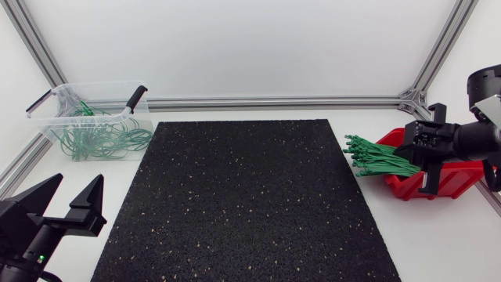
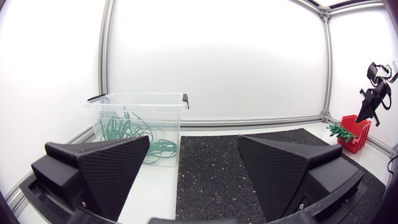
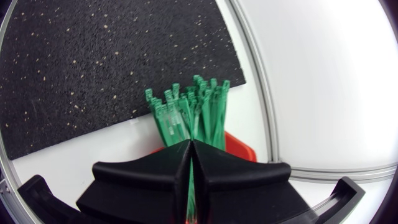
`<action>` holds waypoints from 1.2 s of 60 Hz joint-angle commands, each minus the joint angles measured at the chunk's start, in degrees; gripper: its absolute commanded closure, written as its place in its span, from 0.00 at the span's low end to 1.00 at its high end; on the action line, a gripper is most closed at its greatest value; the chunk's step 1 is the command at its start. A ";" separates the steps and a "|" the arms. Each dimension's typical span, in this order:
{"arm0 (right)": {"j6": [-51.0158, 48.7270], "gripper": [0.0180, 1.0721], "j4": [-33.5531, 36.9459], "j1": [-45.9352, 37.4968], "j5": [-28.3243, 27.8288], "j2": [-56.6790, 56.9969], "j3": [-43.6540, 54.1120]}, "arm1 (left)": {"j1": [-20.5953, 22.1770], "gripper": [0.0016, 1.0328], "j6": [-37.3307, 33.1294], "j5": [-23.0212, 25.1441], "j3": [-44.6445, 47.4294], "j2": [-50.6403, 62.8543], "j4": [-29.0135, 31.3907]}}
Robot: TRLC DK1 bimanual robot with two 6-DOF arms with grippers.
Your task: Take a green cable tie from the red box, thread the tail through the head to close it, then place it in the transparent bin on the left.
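Right end effector (image 3: 191, 144) over red box (image 3: 240, 148); fingers pressed together, seemingly pinching green cable tie (image 3: 189, 186); bundle (image 3: 189, 109) lies lengthwise straight ahead, heads toward mat (image 3: 93, 62); left end effector (image 1: 77, 184) spread, nearer transparent bin (image 1: 94, 125).

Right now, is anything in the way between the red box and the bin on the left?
Nothing visible. Only the flat mat lies between the red box and the bin. The left gripper, open, sits nearer the front edge, off that line.
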State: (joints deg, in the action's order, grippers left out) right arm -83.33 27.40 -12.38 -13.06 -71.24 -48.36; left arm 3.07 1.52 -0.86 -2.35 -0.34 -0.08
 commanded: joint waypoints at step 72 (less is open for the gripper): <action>58.10 0.95 24.72 55.18 16.31 11.83 -15.10 | 0.27 0.04 0.94 0.25 2.00 1.83 2.01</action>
State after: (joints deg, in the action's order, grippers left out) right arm -31.24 50.57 43.66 6.46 -56.25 -60.55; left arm 3.07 1.52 -0.86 -2.35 0.93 -0.08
